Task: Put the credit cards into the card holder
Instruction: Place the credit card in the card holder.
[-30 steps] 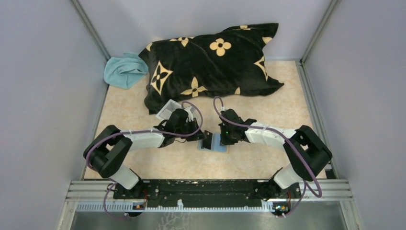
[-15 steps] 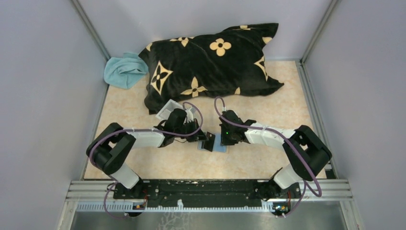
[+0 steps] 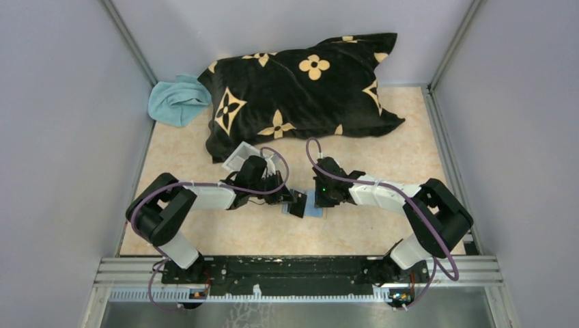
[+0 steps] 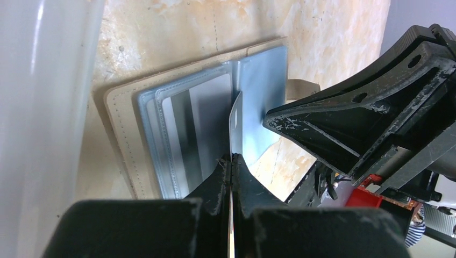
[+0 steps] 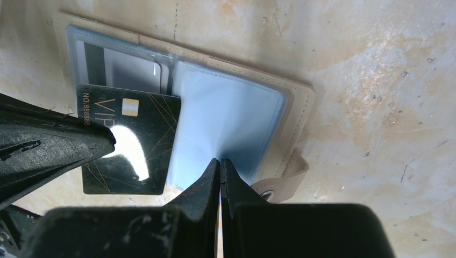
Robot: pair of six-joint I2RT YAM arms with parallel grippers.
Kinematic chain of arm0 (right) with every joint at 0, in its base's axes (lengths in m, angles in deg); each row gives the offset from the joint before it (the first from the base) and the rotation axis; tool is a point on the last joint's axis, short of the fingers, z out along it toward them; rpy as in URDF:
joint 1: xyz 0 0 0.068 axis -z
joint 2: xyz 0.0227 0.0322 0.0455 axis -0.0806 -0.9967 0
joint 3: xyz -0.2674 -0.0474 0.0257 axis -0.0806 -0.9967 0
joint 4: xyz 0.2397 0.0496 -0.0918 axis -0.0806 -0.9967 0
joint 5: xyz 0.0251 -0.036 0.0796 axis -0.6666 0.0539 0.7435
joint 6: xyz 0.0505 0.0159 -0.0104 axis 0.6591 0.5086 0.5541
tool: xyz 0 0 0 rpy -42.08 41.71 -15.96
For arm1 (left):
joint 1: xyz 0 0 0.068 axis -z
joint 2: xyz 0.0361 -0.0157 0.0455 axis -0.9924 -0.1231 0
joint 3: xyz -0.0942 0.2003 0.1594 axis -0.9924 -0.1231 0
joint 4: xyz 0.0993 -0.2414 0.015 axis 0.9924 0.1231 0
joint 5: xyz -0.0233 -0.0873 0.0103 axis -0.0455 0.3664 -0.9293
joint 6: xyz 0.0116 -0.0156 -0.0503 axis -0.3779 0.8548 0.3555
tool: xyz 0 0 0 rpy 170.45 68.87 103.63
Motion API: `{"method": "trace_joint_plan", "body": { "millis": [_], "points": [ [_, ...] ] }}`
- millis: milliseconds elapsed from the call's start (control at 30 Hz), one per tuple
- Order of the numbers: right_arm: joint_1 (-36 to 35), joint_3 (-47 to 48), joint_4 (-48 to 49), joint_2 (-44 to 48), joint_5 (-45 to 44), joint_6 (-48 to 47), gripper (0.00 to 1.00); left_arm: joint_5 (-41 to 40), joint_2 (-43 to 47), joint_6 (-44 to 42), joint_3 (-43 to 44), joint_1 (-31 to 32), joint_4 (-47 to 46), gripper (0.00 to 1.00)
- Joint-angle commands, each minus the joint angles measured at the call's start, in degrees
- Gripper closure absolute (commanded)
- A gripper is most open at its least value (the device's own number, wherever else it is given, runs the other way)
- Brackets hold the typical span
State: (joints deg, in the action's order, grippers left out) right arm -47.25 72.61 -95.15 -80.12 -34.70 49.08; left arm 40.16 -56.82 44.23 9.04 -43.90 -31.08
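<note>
- Black plastic first: the black credit card, marked VIP with a gold chip, is clamped by one edge in the left claw, whose fingers are pressed together on it.
- From the left wrist, the card shows edge-on. It stands steeply tilted over the fold between the two inner pockets, low over them; I cannot tell whether it touches.
- Tan and lying open, the card holder rests flat on the tabletop. It sits towards the near edge, about midway between the left and right edges, directly between the two claws.
- A grey card with a dark stripe sits in the pocket on the left claw's side.
- The right claw is pinched together on the near rim of the clear blue-grey sleeve, which makes up the holder's other half.
- The key relation: the held sleeve lies just beyond the card's free edge, on the side away from the left claw. The open holder's long axis runs left to right, along that same line.
- My judgement is that the left arm does the inserting, since it is the one holding the card. The card should be laid flatter and slid rightward into the sleeve's mouth by the fold.
- A steep card could catch on the sleeve's lip.
</note>
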Motion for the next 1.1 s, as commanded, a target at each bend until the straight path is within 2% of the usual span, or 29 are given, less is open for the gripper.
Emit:
{"method": "trace_joint_plan", "body": {
  "millis": [0, 533, 1067],
  "points": [
    [-0.7, -1.6, 0.2, -1.4, -3.6, 0.1, 1.00, -3.5, 1.6, -0.2, -0.2, -0.5, 3.6, 1.00],
    [-0.9, -1.2, -0.6, -1.8, -3.9, -0.9, 1.00, -0.7, -1.4, 2.1, -0.6, -0.8, -1.2, 1.00],
    [-0.8, -1.2, -0.9, -2.1, -4.0, -1.7, 1.00, -1.7, 4.2, 4.6, -1.9, -1.0, -2.0, 1.00]
  ]
}}
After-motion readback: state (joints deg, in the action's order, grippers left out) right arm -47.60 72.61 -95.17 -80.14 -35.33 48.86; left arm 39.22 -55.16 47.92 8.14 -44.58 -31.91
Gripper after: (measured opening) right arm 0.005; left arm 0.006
